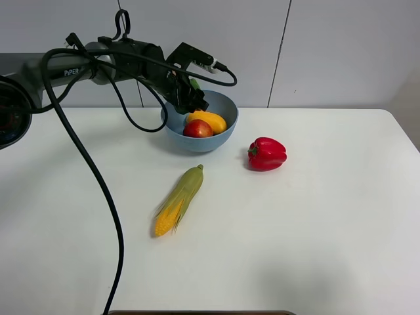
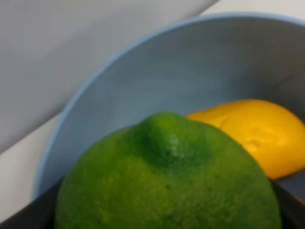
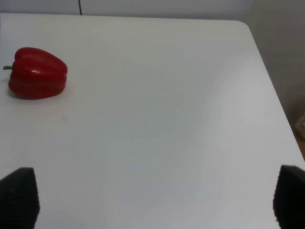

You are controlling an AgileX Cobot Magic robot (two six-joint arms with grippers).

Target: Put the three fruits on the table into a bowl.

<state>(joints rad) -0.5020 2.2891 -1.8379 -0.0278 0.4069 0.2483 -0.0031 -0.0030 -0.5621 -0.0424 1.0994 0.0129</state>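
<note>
Over the back rim of the light blue bowl (image 1: 220, 134), which sits toward the far edge of the white table (image 1: 315, 216) and left of its middle, the left gripper (image 1: 190, 97) hangs clamped on the green lime (image 2: 167, 181). The left wrist view shows the lime filling the foreground, with the bowl's inner wall and the yellow-orange mango (image 2: 259, 131) beyond it. In the high view the mango (image 1: 209, 120) and the red apple (image 1: 197, 128) already lie inside the bowl, touching each other.

The main risk, as I judge it, is the release. The lime appears to sit near the rim and not over the bowl's middle, so letting go here could land it on the rim and send it rolling off across the table. It could also strike the mango or apple and bounce out. The loose black cable (image 1: 98, 184) drapes down across the left part of the table and might snag as the arm pulls back.

The right gripper (image 3: 152, 198) stands wide and holds nothing, well above the right part of the table.

The tabletop is plain, smooth and white with rounded corners. A red bell pepper (image 1: 266, 153) lies just right of the bowl and a corn cob (image 1: 179, 200) in its green husk lies nearer the front edge. Behind the table stands a pale grey panelled wall.
</note>
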